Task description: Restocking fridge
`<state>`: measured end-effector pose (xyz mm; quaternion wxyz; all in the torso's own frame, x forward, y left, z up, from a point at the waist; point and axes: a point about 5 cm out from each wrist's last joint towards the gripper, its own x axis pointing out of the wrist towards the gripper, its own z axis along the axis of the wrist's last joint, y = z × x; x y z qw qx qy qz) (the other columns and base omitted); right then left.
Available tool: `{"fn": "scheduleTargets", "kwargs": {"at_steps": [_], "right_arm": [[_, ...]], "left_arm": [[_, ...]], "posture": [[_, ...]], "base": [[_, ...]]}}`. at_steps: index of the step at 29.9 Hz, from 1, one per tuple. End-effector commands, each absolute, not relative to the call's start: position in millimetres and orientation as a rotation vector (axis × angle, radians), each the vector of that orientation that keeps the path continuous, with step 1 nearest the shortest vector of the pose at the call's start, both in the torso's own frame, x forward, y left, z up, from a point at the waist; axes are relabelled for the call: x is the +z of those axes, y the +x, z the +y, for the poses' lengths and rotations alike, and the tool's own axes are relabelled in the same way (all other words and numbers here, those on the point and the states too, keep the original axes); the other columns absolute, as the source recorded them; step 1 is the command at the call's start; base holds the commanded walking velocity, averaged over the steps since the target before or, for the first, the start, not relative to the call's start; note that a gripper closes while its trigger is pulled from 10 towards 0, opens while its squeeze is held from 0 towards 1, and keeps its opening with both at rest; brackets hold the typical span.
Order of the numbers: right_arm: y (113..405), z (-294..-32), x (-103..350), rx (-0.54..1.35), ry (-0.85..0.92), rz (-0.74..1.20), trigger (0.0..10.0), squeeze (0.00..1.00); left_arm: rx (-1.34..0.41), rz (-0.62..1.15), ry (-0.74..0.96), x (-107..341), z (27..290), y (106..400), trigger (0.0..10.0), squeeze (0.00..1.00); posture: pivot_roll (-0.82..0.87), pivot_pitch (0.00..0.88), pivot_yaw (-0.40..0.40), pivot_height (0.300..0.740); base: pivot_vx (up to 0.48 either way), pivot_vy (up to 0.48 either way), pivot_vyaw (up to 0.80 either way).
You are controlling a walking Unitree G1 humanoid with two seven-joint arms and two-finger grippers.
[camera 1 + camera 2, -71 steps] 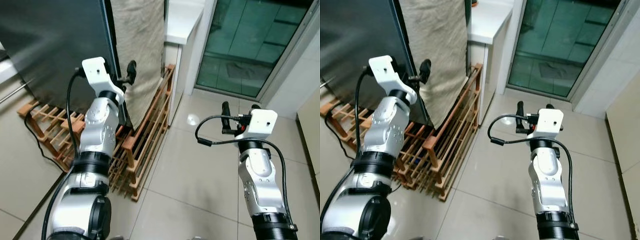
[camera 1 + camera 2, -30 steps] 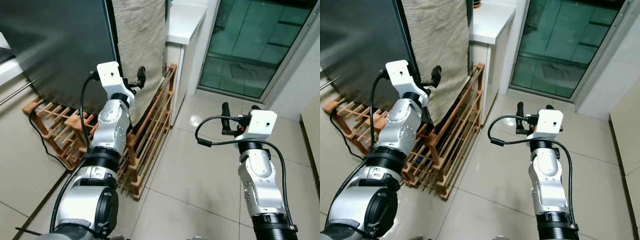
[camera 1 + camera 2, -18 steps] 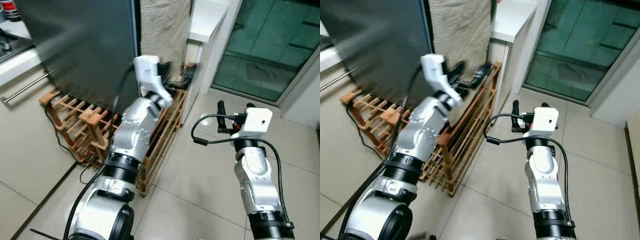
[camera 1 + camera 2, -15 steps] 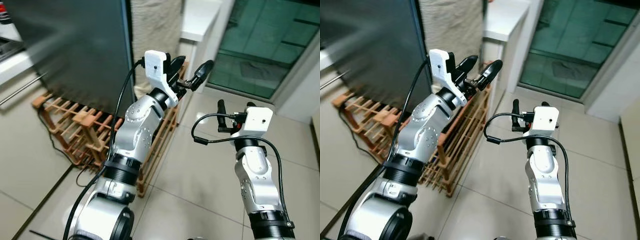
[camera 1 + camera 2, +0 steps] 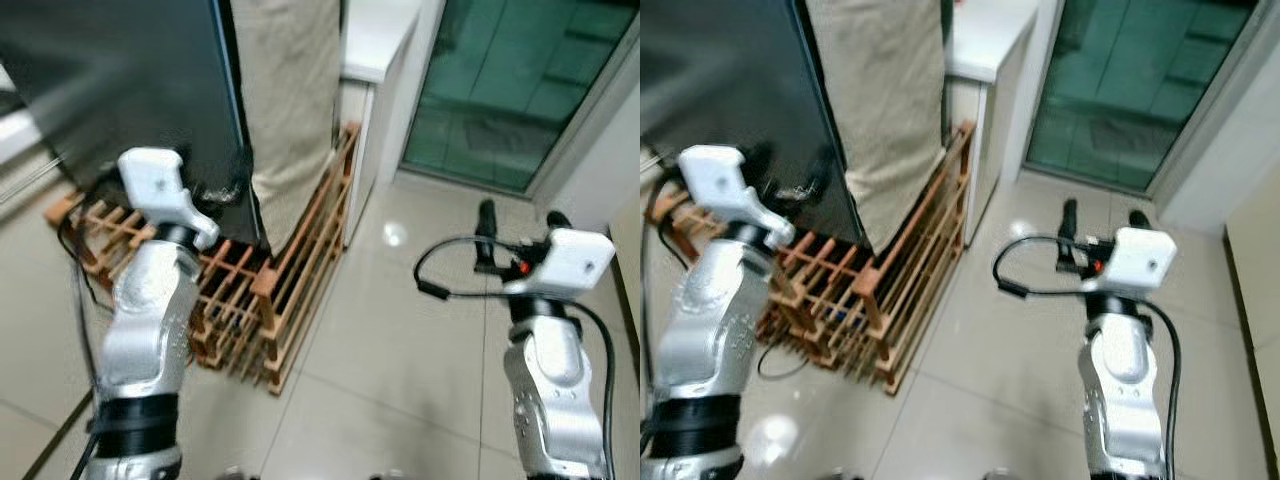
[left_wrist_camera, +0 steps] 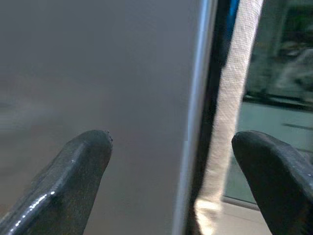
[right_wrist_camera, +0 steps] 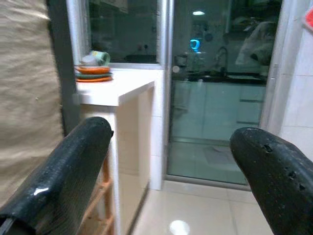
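The fridge's dark door [image 5: 120, 80] fills the upper left, with a beige cloth [image 5: 290, 90] hanging down its side. My left gripper [image 5: 218, 190] is held close against the lower part of the door, blurred. In the left wrist view its fingers [image 6: 73, 181] stand wide apart, open, with the door's right edge [image 6: 195, 117] between them and nothing held. My right gripper [image 5: 520, 222] hangs open over the tiled floor, pointing toward the glass door; its fingers [image 7: 63, 171] are far apart and hold nothing.
A low wooden rack [image 5: 290, 290] stands at the foot of the fridge, with a black cable [image 5: 75, 260] beside it. A white counter [image 5: 375, 35] with stacked plates [image 7: 93, 73] is behind. A glass door [image 5: 510, 90] closes the far right. Tiled floor [image 5: 400, 350] lies open ahead.
My left arm has swung from out in the air near the counter back to the left, onto the fridge door's front. The view has shifted. The right arm holds its pose.
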<state>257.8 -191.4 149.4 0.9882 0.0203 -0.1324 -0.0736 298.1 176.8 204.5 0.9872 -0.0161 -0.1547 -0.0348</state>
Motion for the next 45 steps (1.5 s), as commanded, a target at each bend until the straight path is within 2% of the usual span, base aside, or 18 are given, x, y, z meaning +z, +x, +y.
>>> {"fn": "scheduleTargets", "kwargs": {"at_steps": [1,5,7,14,45], "right_arm": [[258.7,-191.7,146.4,-0.151,0.053,-0.251,10.0,0.0],[267.4,-185.2,148.7,-0.124,0.047,-0.25,10.0,0.0],[271.5,-182.3,150.2,-0.111,0.054,-0.244,10.0,0.0],[275.1,-176.7,149.8,-0.074,0.048,-0.236,10.0,0.0],[269.1,-180.1,146.5,-0.098,0.041,-0.221,10.0,0.0]], "left_arm": [[-0.044,-0.316,0.022,208.2,174.1,298.8,10.0,0.0],[-0.025,-0.308,0.041,211.5,164.9,308.8,10.0,0.0],[-0.082,-0.276,-0.015,209.9,149.8,315.1,10.0,0.0],[-0.16,-0.229,-0.111,204.9,130.8,324.0,10.0,0.0],[-0.189,-0.188,-0.173,203.7,109.8,371.1,10.0,0.0]], "posture": [[-0.08,0.0,-0.008,0.74],[-0.08,0.0,-0.014,0.74],[-0.07,0.0,-0.019,0.74],[-0.08,0.0,-0.027,0.74],[-0.16,0.0,0.022,0.74]], "base": [[0.0,0.0,0.0],[0.0,0.0,0.0],[0.0,0.0,0.0],[0.0,0.0,0.0],[0.0,0.0,0.0]]}}
